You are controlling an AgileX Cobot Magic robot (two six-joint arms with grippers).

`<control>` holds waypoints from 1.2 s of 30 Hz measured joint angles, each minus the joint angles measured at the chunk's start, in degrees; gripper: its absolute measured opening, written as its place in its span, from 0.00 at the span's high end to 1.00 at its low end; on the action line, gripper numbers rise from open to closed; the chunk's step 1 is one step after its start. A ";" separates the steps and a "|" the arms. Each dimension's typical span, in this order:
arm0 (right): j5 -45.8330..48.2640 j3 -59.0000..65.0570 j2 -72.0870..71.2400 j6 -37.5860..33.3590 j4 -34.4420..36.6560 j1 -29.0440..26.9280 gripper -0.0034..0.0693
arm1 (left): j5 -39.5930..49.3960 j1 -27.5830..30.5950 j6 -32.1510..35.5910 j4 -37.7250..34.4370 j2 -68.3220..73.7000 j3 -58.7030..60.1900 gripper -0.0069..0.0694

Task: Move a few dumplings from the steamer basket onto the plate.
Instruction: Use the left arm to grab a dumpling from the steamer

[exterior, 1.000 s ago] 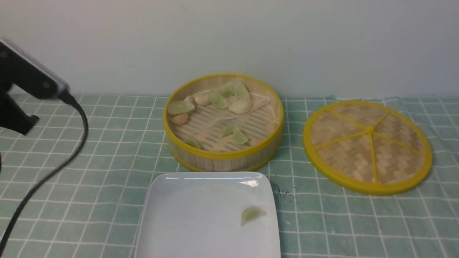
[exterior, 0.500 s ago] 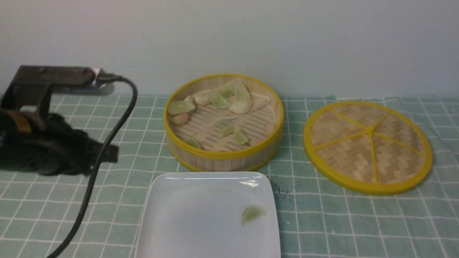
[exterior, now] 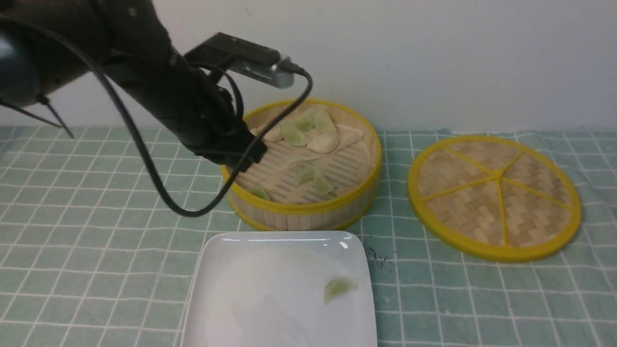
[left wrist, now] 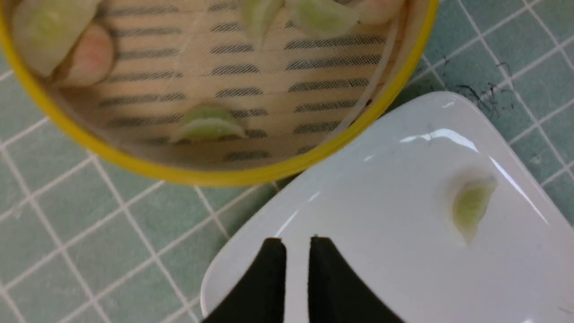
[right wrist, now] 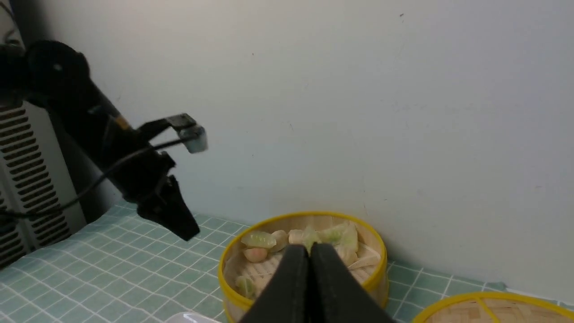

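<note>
The steamer basket [exterior: 299,212] stands mid-table at the back and holds several pale green and whitish dumplings [exterior: 294,134]. In front of it lies the white plate [exterior: 250,289] with one green dumpling [exterior: 339,287] near its right edge. My left gripper [exterior: 248,159] hangs over the basket's left rim and hides the dumplings there. In the left wrist view the left gripper [left wrist: 297,244] is open a narrow gap with nothing in it, above the plate's corner [left wrist: 381,233]. My right gripper [right wrist: 309,251] is shut and empty, and does not show in the front view.
The flat woven lid [exterior: 494,190] with a yellow rim lies to the right of the basket. A green checked cloth [exterior: 96,250] covers the table. The left arm's cable [exterior: 159,193] loops down left of the basket. A pale wall stands close behind.
The left arm swung from the table's left side down and rightward to the basket's left rim. Its jaws parted slightly. The dumplings and the plate have not moved.
</note>
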 joint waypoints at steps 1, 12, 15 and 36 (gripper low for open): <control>0.07 0.00 0.00 0.00 0.08 0.00 0.97 | -0.53 -0.28 0.05 0.37 0.84 -0.58 0.75; 3.18 0.00 0.00 0.00 0.66 0.00 0.97 | -6.29 -0.63 -1.93 2.13 11.73 -7.82 0.37; 3.84 0.00 0.00 0.00 0.85 0.00 0.97 | -6.34 -0.70 -3.05 3.68 14.59 -8.71 0.35; 3.84 0.04 0.00 0.00 1.49 0.00 0.97 | -7.50 -0.70 -6.14 7.86 20.73 -9.70 0.61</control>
